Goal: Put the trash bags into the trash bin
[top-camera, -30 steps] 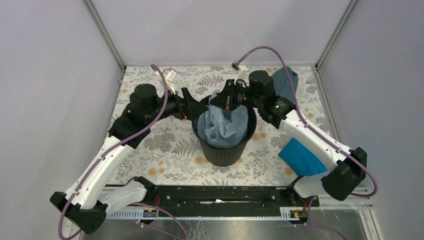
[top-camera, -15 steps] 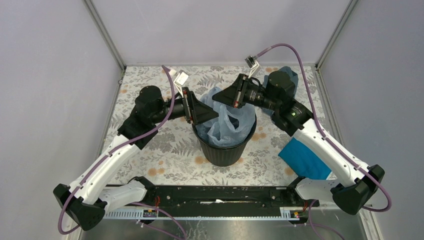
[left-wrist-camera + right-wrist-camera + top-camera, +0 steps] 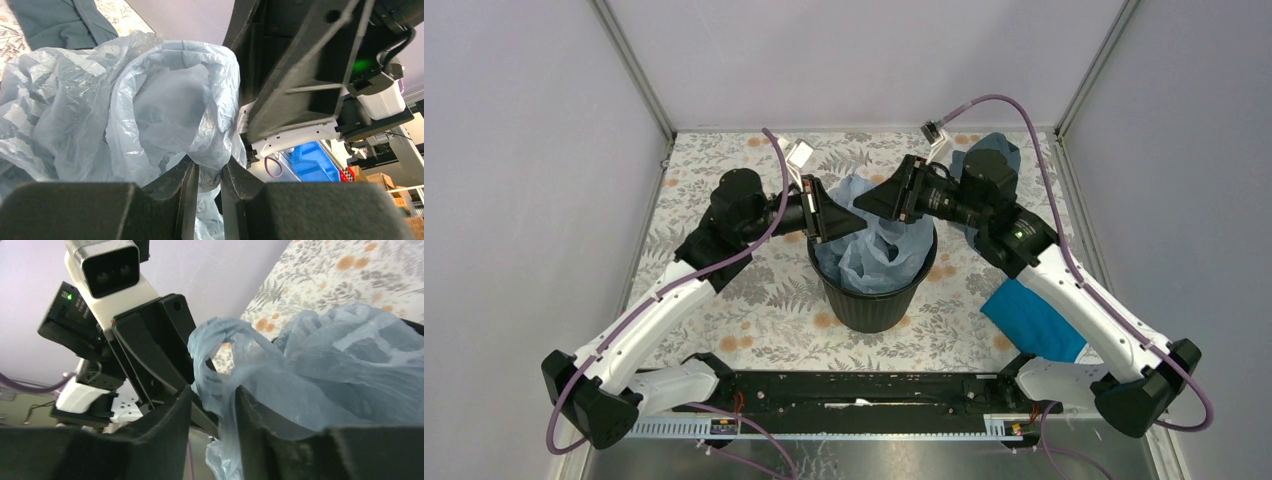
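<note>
From above, the round black trash bin [image 3: 871, 300] stands mid-surface on the leaf-and-flower printed surface [image 3: 754, 290]. The trash bag [image 3: 879, 250] is mostly inside it, with crumpled pale blue film billowing over the far rim. Both arms meet over that rim, but from this height their fingertips merge into black wedges and the grips cannot be read. The wrist cameras settle that. On the left wrist, the left pincer [image 3: 209, 175] has its fingers pressed nearly together, with a thin fold of the bag [image 3: 165, 105] pinched in the narrow slit between them. On the right wrist, the right pincer [image 3: 214, 405] is partly open around a twisted strand of the bag [image 3: 320, 365] that runs between its fingers, and a handle loop stands up just above them. Only the overhead view shows the bin's fine vertical ribbing and its taper toward the base. It also shows a dull grey-blue cloth [image 3: 996, 148] bunched at the far right corner and a flat bright blue cloth [image 3: 1034, 318] lying partly under the right arm. Up close the plastic is thin, translucent and glossy, creased into sharp wrinkles. The fingers are matte black and blocky.
</note>
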Tool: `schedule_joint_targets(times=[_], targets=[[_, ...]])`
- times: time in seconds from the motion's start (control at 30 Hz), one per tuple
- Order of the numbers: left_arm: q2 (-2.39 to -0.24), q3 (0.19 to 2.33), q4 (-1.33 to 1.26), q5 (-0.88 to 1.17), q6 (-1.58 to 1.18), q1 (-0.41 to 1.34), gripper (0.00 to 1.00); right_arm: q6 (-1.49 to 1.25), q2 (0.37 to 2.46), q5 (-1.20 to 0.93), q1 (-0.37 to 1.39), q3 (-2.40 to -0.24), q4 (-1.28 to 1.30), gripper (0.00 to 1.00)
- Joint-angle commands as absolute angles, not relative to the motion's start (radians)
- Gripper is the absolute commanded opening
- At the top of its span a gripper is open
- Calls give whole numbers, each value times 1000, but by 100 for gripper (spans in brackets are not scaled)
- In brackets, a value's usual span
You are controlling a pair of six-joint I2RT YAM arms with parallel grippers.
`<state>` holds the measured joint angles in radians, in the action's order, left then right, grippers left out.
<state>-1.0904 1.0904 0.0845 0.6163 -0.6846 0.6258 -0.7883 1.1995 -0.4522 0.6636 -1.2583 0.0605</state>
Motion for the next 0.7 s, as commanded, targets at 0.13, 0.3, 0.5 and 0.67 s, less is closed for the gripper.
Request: schedule_joint_targets(times=[0.13, 0.3, 0.5, 0.67], targets=[[-1044, 1108, 67, 593, -671, 625, 24, -657, 1080, -431, 661, -1228, 110, 61], [-1031, 1110, 75, 584, -669, 625, 22, -697, 1113, -473, 660, -1210, 8, 58], [-1024, 1118, 82, 589, -665, 626, 22, -685, 1146, -448, 660, -1196, -43, 63], [-1020, 1121, 94, 563, -661, 626, 30, -755, 1159, -507, 660, -1167, -137, 16]])
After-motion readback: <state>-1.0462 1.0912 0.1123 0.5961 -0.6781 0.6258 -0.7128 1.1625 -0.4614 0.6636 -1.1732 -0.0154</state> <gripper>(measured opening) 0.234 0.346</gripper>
